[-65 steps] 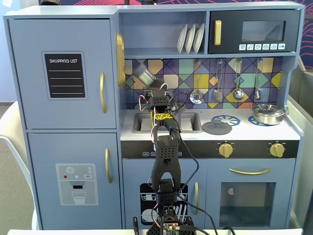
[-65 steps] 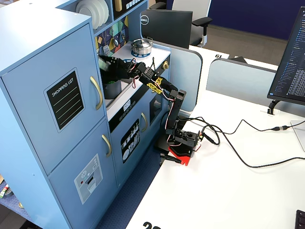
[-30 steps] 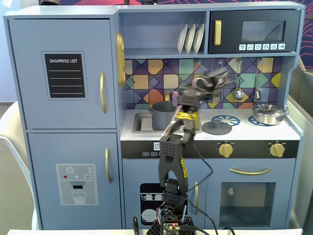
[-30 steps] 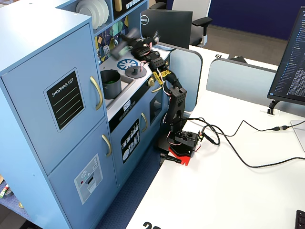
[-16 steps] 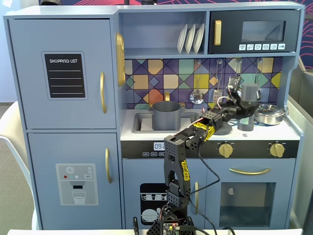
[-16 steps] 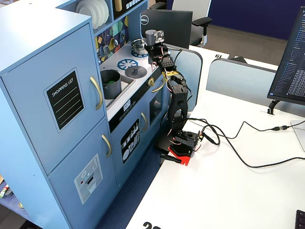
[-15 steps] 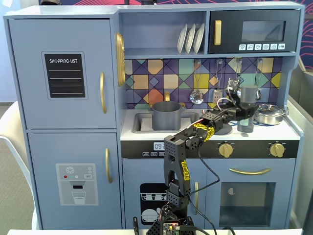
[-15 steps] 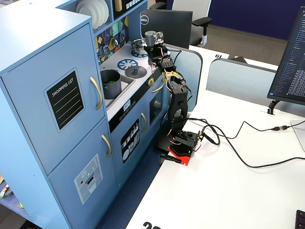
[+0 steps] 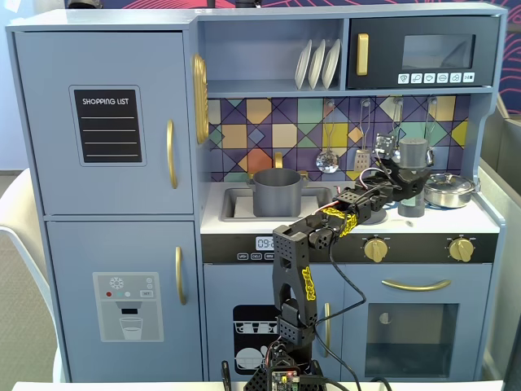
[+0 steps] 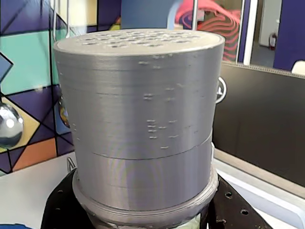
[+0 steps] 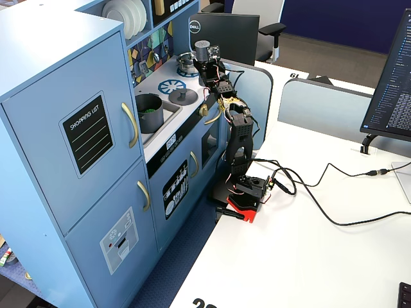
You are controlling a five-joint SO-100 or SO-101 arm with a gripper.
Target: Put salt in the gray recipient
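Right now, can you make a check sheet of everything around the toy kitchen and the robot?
Surface: white counter of a blue toy kitchen.
Job's things: salt upright on the stove side, off the counter; gray recipient standing in the sink, some way left in a fixed view.
Clutter: steel pan, round lid, hanging utensils, plates.
End effector: end effector shut on the salt.
Cables: black leads across the white desk.
Surroundings: monitor, office chair.
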